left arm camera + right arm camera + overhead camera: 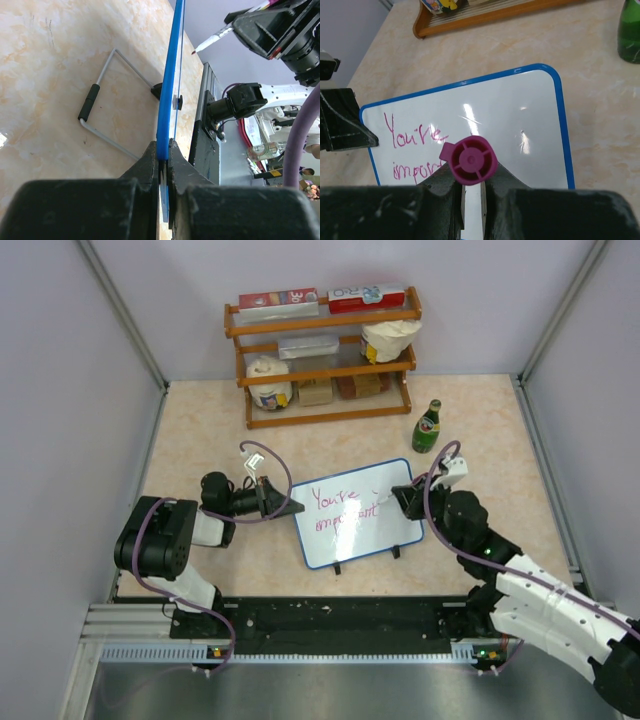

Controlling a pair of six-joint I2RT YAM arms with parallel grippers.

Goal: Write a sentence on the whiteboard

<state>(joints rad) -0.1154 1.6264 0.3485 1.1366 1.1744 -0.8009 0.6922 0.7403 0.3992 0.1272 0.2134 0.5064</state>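
The whiteboard [355, 512] is a glossy white rectangle with a thin blue frame and rounded corners. It sits mid-table between the two arms, propped on little black feet [337, 567]. The left wrist cam sees it dead edge-on, just a blue strip. There's a bent wire stand [100, 95] in grey metal with a black rubbery sleeve lying on the table behind it.

Pinkish-red handwriting [335, 500] covers the board's left part: "You're" up top, and a second word below that I can't fully read. The table [200, 440] is beige with a marbled look. At the back there's a wooden shelf [322, 355] loaded with boxes and packets. A green glass bottle [427, 427] stands near the board's far right corner.

The left claw [283, 508] is pinched tight on the board's left edge, with the blue frame right between its fingers. The right claw [405, 502] sits at the board's right side, clamped on a marker [470, 160] with a round magenta end. The tip points at the upper right of the board, but I can't tell if it's touching.
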